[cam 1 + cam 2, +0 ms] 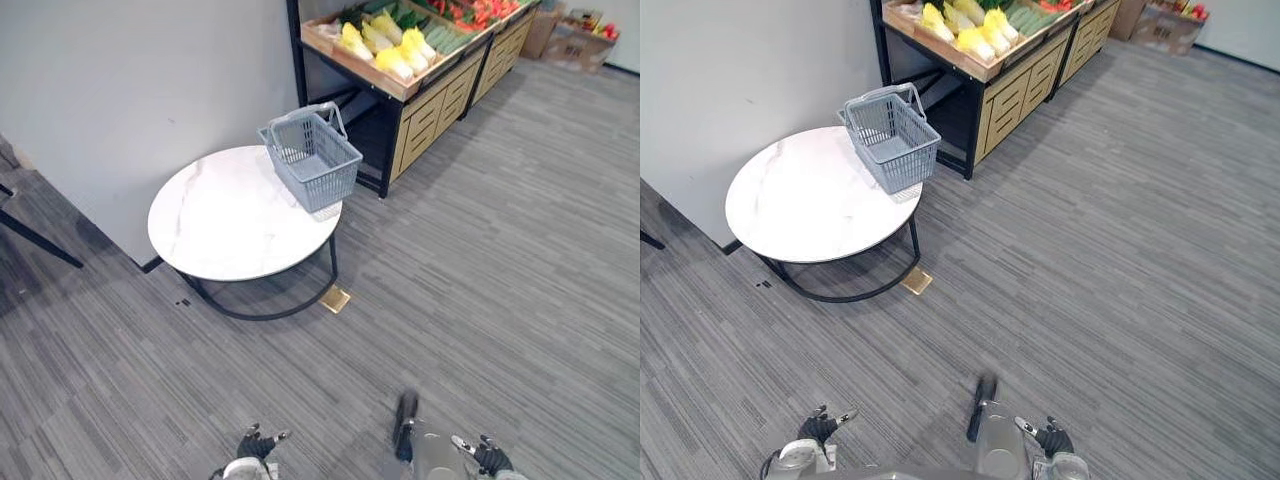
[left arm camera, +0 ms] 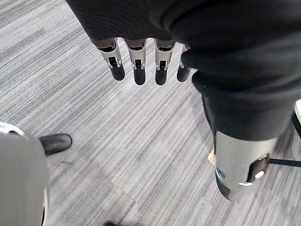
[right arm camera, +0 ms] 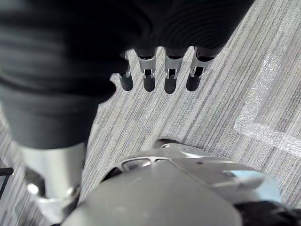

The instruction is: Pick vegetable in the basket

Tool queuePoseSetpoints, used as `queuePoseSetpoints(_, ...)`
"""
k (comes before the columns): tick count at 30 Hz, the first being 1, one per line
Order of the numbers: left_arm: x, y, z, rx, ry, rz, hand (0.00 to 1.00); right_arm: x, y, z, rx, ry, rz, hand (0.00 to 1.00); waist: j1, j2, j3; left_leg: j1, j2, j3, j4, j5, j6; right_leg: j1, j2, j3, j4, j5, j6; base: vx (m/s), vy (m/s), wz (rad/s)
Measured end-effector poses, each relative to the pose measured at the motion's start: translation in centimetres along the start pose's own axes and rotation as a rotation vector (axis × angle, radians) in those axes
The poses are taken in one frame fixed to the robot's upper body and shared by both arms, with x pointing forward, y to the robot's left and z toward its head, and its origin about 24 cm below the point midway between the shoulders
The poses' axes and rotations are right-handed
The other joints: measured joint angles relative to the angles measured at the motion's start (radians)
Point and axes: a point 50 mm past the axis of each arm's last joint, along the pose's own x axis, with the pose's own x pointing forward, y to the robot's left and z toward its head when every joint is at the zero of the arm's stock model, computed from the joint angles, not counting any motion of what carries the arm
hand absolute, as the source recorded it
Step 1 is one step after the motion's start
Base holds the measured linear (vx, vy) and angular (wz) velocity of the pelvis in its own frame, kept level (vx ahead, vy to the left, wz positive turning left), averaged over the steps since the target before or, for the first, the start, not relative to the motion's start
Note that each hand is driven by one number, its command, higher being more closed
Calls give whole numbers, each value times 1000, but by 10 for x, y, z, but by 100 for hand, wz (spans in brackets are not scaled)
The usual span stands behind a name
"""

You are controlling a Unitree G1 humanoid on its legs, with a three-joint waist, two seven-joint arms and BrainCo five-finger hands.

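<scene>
A grey plastic basket [image 1: 312,160] with its handles up stands on the far right edge of a round white marble table [image 1: 220,225]; I see nothing inside it. Beyond it, a wooden produce stand [image 1: 432,100] carries yellow-white cabbages [image 1: 393,62], green vegetables and red ones further back. My left hand [image 1: 256,443] and right hand [image 1: 490,457] hang low at the near edge of the eye views, far from the table. The wrist views show the left fingers [image 2: 137,70] and right fingers [image 3: 170,77] straight over the carpet, holding nothing.
A grey wall [image 1: 130,80] stands behind the table. A small brass-coloured plate [image 1: 335,299] lies on the carpet by the table's black ring base. A cardboard box [image 1: 580,30] sits at the far right. Striped grey carpet stretches between me and the table.
</scene>
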Motion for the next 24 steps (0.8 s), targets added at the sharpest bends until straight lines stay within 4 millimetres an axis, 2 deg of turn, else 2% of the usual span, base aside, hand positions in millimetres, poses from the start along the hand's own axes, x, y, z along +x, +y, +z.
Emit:
queuePoseSetpoints(1, -1, -1, -5, -34, 21, 5, 0, 0, 2, -2, 11, 5, 2, 0, -1, -9, 7, 28, 9, -8, 0, -32, -15, 2, -15, 34, 6, 0, 5, 510, -403, 8)
queuePoseSetpoints(2, -1, -1, -7, -58, 32, 8, 0, -1, 1, -3, 18, 10, -1, 0, -1, -8, 10, 50, 26, -13, 2, -60, -18, -6, -10, 28, 55, 67, 10, 517, -432, 12)
queuePoseSetpoints(3, -3, -11, -11, -77, 52, -18, 0, 0, -7, -2, 8, 13, -19, 0, -4, 30, 12, 79, 74, -20, 0, -91, 3, -45, 28, 14, 185, 75, 3, 430, -354, -1)
queuePoseSetpoints(4, -4, -17, -13, -84, 57, -40, 0, 0, -11, -1, 7, 6, -25, 0, 2, 54, 4, 83, 102, -30, 15, -88, 18, -76, 53, 9, 266, 37, -52, 522, -471, -20)
queuePoseSetpoints(5, -4, -21, -11, -94, 52, -53, 0, 1, -12, 5, -12, -4, -27, 0, 18, 74, 8, 69, 136, -44, 82, -42, -14, -89, 81, 11, 326, -21, -83, 511, -510, -30)
queuePoseSetpoints(6, -4, -20, -11, -97, 47, -52, 0, 1, -12, 4, -19, 2, -27, 0, 24, 74, 7, 48, 150, -62, 135, -15, -21, -82, 93, 8, 333, -39, -94, 608, -579, -14)
queuePoseSetpoints(7, -4, -18, -10, -95, 42, -48, 0, 1, -12, 2, -32, 9, -25, 0, 22, 76, 7, -26, 183, -118, 294, 45, -26, -42, 107, -15, 324, -68, -103, 588, -498, 32)
queuePoseSetpoints(8, -3, -15, -7, -93, 29, -42, 0, 0, -12, -2, -36, 26, -27, 0, 20, 75, 10, -125, 213, -175, 491, 147, -30, 11, 110, -51, 310, -96, -110, 397, -291, 54)
queuePoseSetpoints(9, -2, -14, -5, -95, 22, -39, 0, 0, -13, -5, -51, 36, -26, 0, 19, 75, 11, -171, 230, -195, 586, 213, -37, 43, 111, -71, 304, -114, -116, 456, -273, 70)
queuePoseSetpoints(10, -2, -13, 0, -99, 4, -37, 0, 0, -11, -5, -89, 36, -13, 0, 21, 61, 22, -246, 279, -168, 751, 241, -39, 111, 117, -94, 286, -146, -122, 421, -239, 68)
queuePoseSetpoints(11, -1, -11, 5, -100, -19, -34, 0, 0, -10, -5, -116, 35, -3, 0, 26, 56, 27, -304, 312, -98, 865, 213, -25, 181, 116, -115, 261, -169, -125, 493, -277, 62)
queuePoseSetpoints(12, -1, -10, 5, -102, -22, -31, 0, 0, -10, -4, -120, 33, -3, 0, 26, 54, 27, -330, 317, -64, 892, 195, -17, 212, 116, -120, 247, -180, -129, 427, -227, 55)
queuePoseSetpoints(13, -1, -11, 9, -107, -40, -32, 0, 1, -12, 0, -132, 23, -6, 0, 31, 55, 27, -388, 313, 12, 910, 155, -5, 279, 116, -136, 205, -192, -118, 326, -157, 36)
queuePoseSetpoints(15, -1, -12, 14, -109, -63, -34, 0, 1, -12, 1, -157, 23, -1, 0, 47, 57, 27, -446, 285, 70, 862, 129, -12, 319, 116, -144, 166, -196, -112, 252, -96, 16)
queuePoseSetpoints(16, 0, -12, 17, -105, -77, -36, 0, 1, -12, -1, -158, 26, -2, 0, 58, 58, 27, -477, 258, 122, 767, 117, -8, 344, 117, -149, 136, -196, -108, 279, -24, -2)
queuePoseSetpoints(18, -1, -12, 16, -98, -76, -36, 0, 0, -12, -3, -158, 31, 0, 0, 60, 58, 27, -478, 198, 213, 533, 128, -3, 379, 116, -158, 96, -191, -85, 342, 37, -1)
queuePoseSetpoints(19, -1, -13, 15, -92, -70, -40, 0, 0, -12, -4, -163, 33, 2, 0, 59, 61, 25, -458, 146, 272, 345, 173, -1, 404, 118, -169, 75, -192, -71, 257, 63, 9)
queuePoseSetpoints(20, -1, -14, 14, -87, -67, -43, 0, 0, -12, -4, -165, 35, 3, 0, 59, 63, 24, -448, 122, 295, 263, 208, 0, 415, 122, -172, 67, -192, -68, 344, 108, 13)
queuePoseSetpoints(21, -1, -15, 12, -82, -60, -48, 0, -1, -13, -5, -179, 37, 3, 0, 64, 71, 19, -436, 84, 309, 130, 276, 4, 440, 135, -176, 61, -202, -50, 299, 120, 6)
queuePoseSetpoints(22, -1, -14, 10, -80, -50, -48, 0, -1, -16, -8, -190, 45, 0, 0, 76, 89, 7, -416, 68, 300, 51, 343, 111, 465, 156, -171, 57, -221, -30, 447, 187, 7)
queuePoseSetpoints(23, -1, -11, 11, -75, -54, -41, 0, -1, -14, -8, -191, 45, 6, 0, 81, 74, 3, -405, 54, 302, 39, 346, 158, 479, 151, -167, 53, -223, -27, 447, 193, 18)
queuePoseSetpoints(24, 0, -5, 12, -65, -57, -28, 0, -2, -9, -9, -197, 46, 21, 0, 81, 40, -9, -405, 28, 300, 37, 335, 148, 488, 139, -157, 30, -224, -25, 443, 172, 41)
